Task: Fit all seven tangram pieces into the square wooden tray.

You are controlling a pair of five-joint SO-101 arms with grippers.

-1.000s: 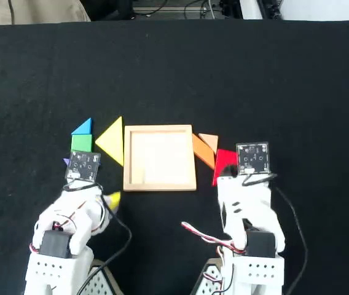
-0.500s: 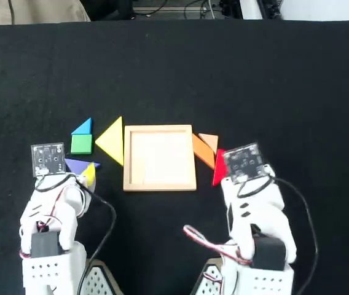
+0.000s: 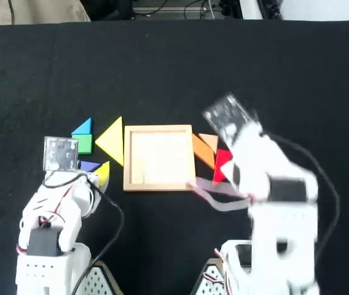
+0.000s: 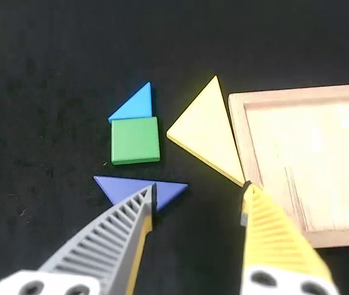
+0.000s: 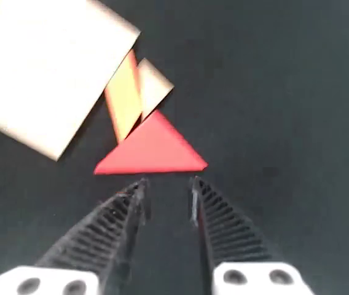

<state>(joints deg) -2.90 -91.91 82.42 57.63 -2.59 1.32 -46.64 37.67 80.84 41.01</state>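
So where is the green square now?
In the high view, the green square lies left of the wooden tray, beyond the large yellow triangle, touching the light blue triangle.

The left hand (image 4: 199, 193) hangs with fingers spread above the black bench (image 4: 51, 61), its grey finger over a dark blue triangle (image 4: 122, 186). A large yellow triangle (image 4: 208, 132) lies along the wooden tray (image 4: 297, 95). Near it, a green square (image 4: 136, 140) touches a light blue triangle (image 4: 136, 106).
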